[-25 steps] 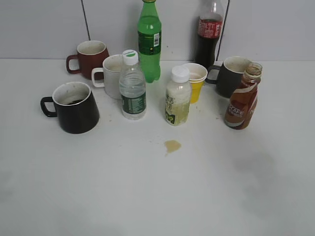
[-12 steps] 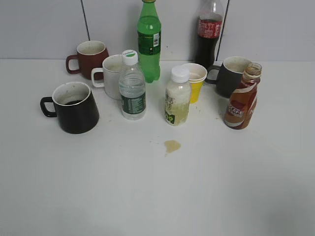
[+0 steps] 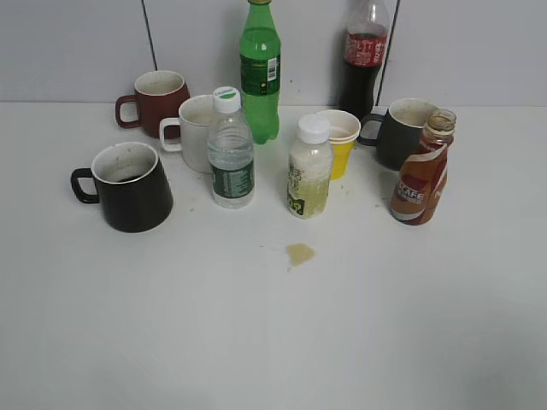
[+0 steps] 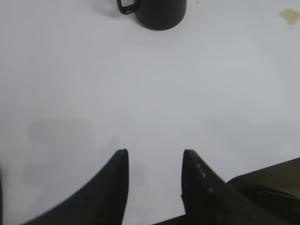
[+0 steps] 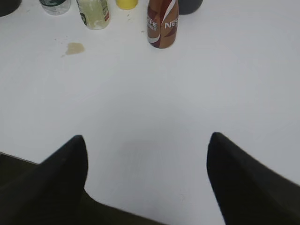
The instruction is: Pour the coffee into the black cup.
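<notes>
The coffee bottle [image 3: 420, 183] stands uncapped at the right of the white table; its lower part also shows in the right wrist view [image 5: 162, 26]. The black cup [image 3: 130, 187] with a white inside stands at the left, handle to the left; the left wrist view shows its base [image 4: 157, 11] at the top. Neither gripper shows in the exterior view. My left gripper [image 4: 154, 153] is open and empty above bare table, well short of the cup. My right gripper [image 5: 147, 137] is wide open and empty, well short of the coffee bottle.
Behind stand a maroon mug [image 3: 157, 101], a white mug [image 3: 195, 130], a water bottle [image 3: 230, 152], a green bottle [image 3: 259, 73], a pale drink bottle [image 3: 308, 169], a yellow paper cup [image 3: 339, 141], a cola bottle [image 3: 362, 60] and a dark grey mug [image 3: 402, 130]. A brown spill [image 3: 299, 254] lies mid-table.
The faint grey shadows on the front of the table have faded. The cups and bottles have not moved.
</notes>
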